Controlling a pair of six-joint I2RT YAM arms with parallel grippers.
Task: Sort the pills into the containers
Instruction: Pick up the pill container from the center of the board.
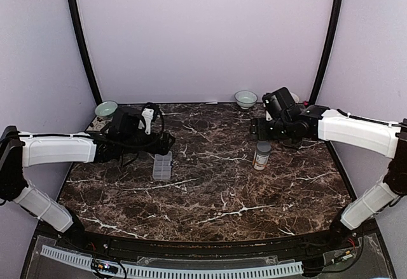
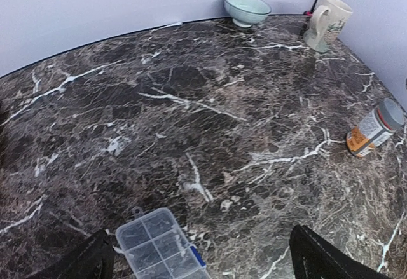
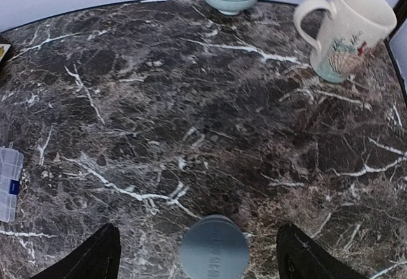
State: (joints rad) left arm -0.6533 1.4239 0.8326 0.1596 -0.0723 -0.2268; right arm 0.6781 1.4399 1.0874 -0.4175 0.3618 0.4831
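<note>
The clear organizer box (image 1: pixel 162 165) lies shut on the marble table, left of centre. It also shows in the left wrist view (image 2: pixel 162 247) and at the left edge of the right wrist view (image 3: pixel 9 180). The grey-capped pill bottle (image 1: pixel 261 156) stands upright right of centre; the left wrist view shows it too (image 2: pixel 375 128). My left gripper (image 1: pixel 168 143) is open and empty, just behind and above the box, with its jaws wide apart (image 2: pixel 203 272). My right gripper (image 1: pixel 255 129) is open above the bottle, its jaws to either side of the cap (image 3: pixel 213 248), apart from it. No pills show.
A pale green bowl (image 1: pixel 245 98) sits at the back centre-right, another (image 1: pixel 106 108) at the back left. A cream mug (image 3: pixel 346 28) stands at the back right near the wall. Purple walls enclose the table on three sides.
</note>
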